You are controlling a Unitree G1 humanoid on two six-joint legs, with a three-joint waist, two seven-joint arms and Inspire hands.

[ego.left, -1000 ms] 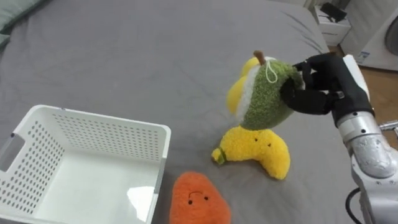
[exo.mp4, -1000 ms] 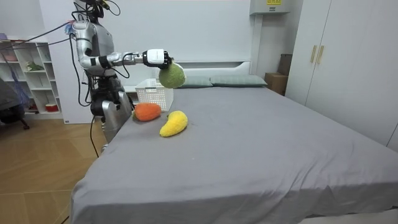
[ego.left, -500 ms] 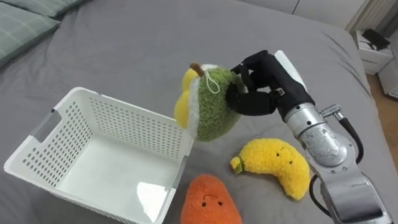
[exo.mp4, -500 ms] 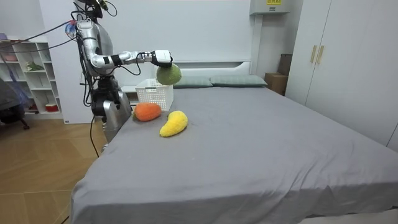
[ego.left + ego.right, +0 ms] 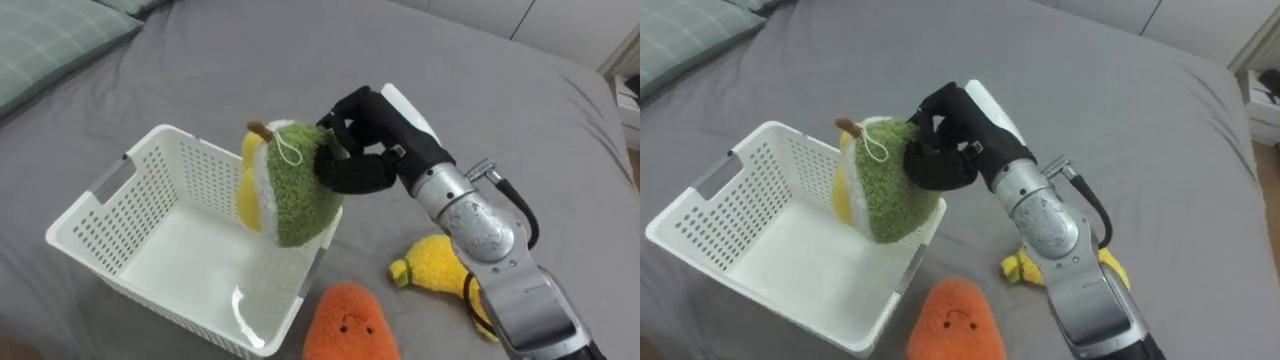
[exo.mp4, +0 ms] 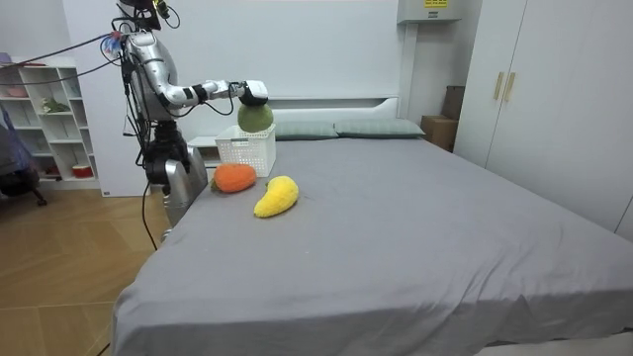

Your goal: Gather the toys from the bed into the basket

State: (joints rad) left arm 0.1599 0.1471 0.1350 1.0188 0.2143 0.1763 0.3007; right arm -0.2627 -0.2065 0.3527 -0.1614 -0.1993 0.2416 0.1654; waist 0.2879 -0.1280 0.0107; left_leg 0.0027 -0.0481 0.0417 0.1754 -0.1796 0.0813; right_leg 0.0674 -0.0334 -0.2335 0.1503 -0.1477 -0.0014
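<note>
The right hand has its fingers curled round the side of the green plush toy and holds it in the air, above the right-hand edge of the white basket on the bed; the toy looks soft and light, so I judge that a grip round its thick middle is safest; the orange plush toy and the yellow plush toy lie on the bed beside the basket.

green plush: in right hand, above white basket | yellow plush: on bed | orange plush: on bed beside basket
</note>
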